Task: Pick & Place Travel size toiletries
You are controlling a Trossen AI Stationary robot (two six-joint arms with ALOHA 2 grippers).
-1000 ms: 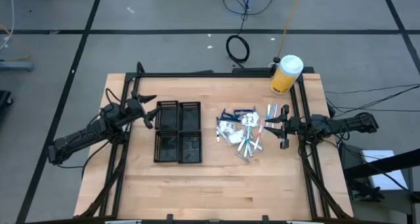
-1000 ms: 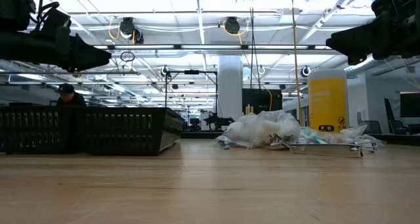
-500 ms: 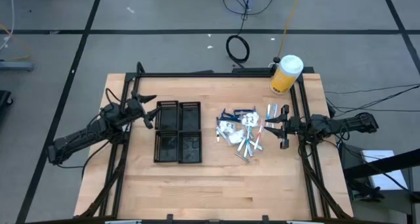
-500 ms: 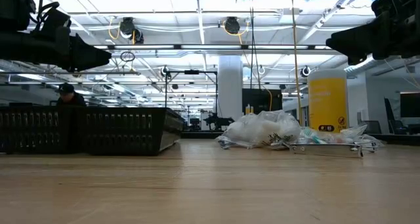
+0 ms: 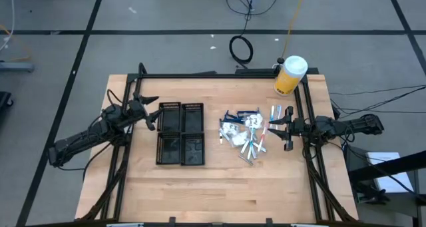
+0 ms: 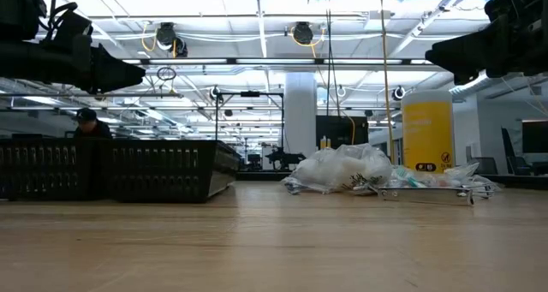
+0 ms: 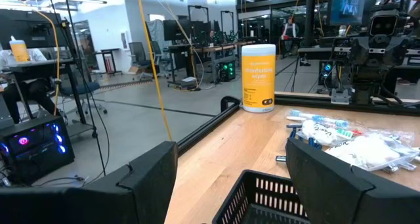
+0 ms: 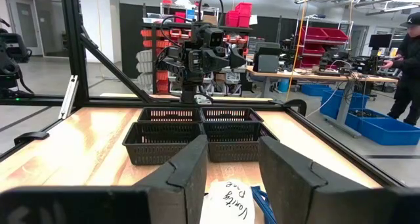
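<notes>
Nothing has moved since a second ago, both arms holding station. The black tray [image 5: 180, 133] sits left of centre on the table [image 5: 219, 180], the yellow jar [image 5: 289, 75] at the far right corner. The travel size toiletries [image 5: 247, 134] lie heaped between tray and right gripper [image 5: 285, 130], whose 2 fingers stand apart, empty. The left gripper [image 5: 150, 114] hovers spread wide beside the tray.

Handwriting on packet [image 8: 230, 200], perhaps "Vanity"
</notes>
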